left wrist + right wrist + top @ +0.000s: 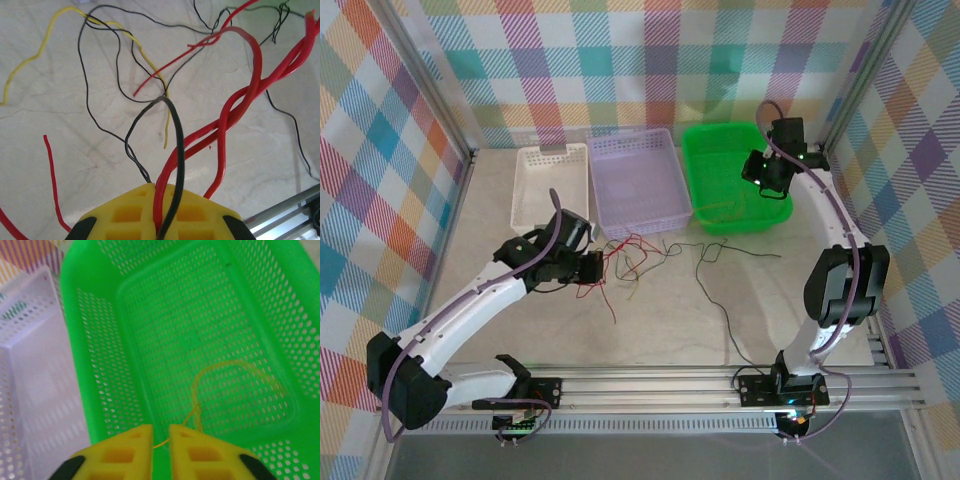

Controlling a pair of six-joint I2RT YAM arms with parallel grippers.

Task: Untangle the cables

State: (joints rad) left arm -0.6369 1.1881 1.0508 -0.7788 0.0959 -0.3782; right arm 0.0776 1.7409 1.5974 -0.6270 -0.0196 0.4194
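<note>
A tangle of thin red, black and yellow cables (635, 255) lies on the marble table in front of the baskets. My left gripper (590, 268) is at the tangle's left end. In the left wrist view its yellow fingers (125, 215) are shut on a red cable (240, 105) and a black cable (175, 150). A yellow cable (40, 50) lies loose beyond them. My right gripper (763, 178) hangs over the green basket (692, 180). Its jaws (161, 430) stand a little apart, and a yellow cable (235, 365) crosses the gap and loops on the basket floor.
A white basket (525, 190) and a lilac basket (630, 140) stand left of the green one along the back. A long black cable (715, 290) trails toward the near rail. Checked walls close in both sides.
</note>
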